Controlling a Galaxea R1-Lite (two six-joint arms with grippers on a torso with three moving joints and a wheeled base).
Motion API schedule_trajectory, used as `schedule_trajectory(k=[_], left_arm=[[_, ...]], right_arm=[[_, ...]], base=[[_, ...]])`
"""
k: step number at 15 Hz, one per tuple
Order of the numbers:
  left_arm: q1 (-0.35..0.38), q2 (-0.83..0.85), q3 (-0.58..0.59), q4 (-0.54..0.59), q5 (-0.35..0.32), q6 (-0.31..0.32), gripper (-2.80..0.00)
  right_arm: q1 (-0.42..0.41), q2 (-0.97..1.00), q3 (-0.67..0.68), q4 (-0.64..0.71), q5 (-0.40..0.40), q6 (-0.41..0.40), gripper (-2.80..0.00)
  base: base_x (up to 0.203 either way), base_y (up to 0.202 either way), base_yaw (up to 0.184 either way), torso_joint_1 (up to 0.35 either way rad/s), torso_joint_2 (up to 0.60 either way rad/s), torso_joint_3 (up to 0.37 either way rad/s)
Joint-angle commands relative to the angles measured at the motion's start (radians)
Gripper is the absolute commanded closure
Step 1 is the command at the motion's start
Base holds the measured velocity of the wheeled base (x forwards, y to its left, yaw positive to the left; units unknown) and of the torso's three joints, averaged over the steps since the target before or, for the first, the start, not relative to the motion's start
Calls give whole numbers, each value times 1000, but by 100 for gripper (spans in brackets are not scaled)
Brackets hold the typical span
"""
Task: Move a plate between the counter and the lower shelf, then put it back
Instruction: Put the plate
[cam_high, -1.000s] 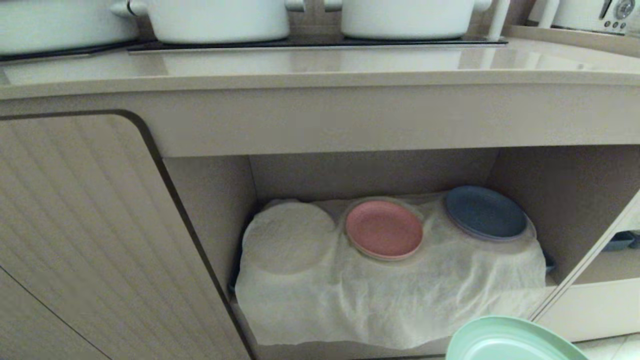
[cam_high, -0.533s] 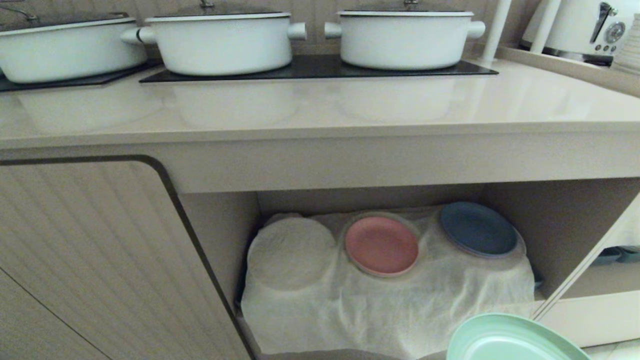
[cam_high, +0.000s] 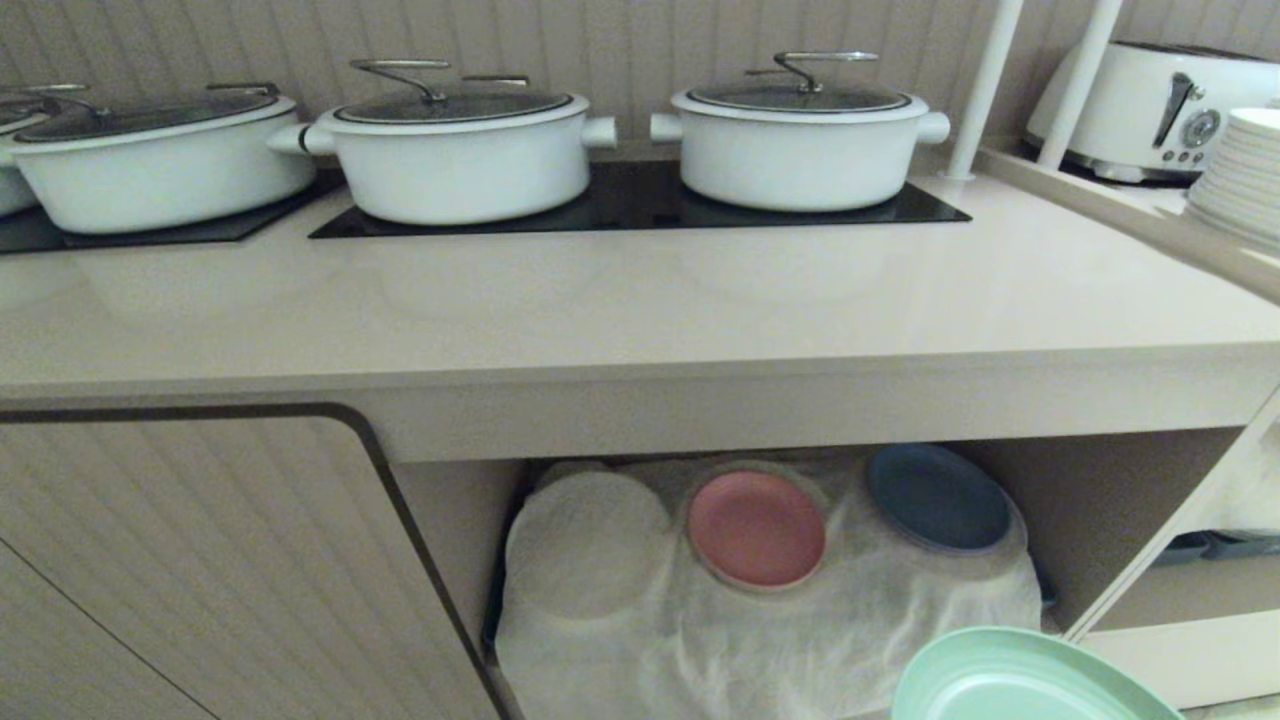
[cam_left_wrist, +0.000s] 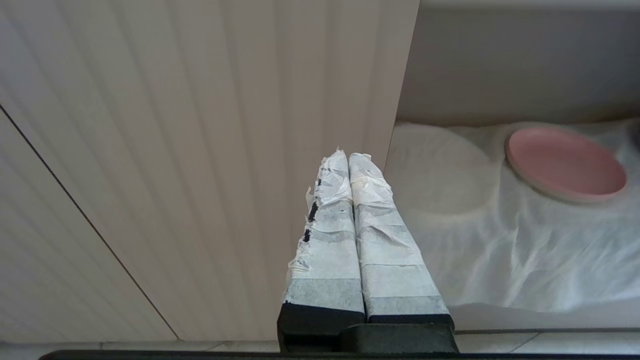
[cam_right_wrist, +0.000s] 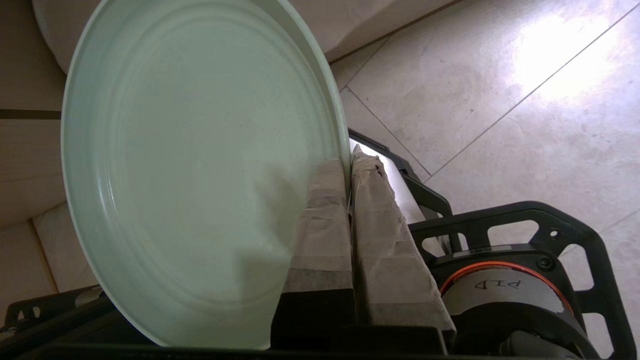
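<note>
The right gripper (cam_right_wrist: 350, 165) pinched the plate (cam_right_wrist: 200, 175) rim. Keeping it level, it needed to clear the surface (cam_high: 640, 300) edge, upper frame.

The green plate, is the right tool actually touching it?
Touching. The right wrist view shows the right tool shut on the green plate's rim, one finger on each side.

Left gripper (cam_left_wrist: 348, 156) with two long tapered fingers (cam_left_wrist: 327, 240) wrapped in frayed white tape over black bases, right gripper (cam_right_wrist: 350, 155) fingers (cam_right_wrist: 385, 235) bound in creased beige-grey tape, black frame of open cut-outs, orange ring around a grey disc with handwritten letters
</note>
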Motion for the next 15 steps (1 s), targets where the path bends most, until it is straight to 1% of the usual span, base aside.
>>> schedule_trajectory(k=[1,8,15], left_arm=[[0,0,0,0,0,-1,0],[0,0,0,0,0,-1,0],[0,0,0,0,0,-1,0]], right_arm=[[0,2,-1,3,-1,5,0],[0,4,-2,3,-3,2,0],[1,5,-3,2,-1,4,0]], base=[[0,0,0,216,-491,-275],[0,0,0,231,-506,-283],[0,0,0,262,-560,-300]])
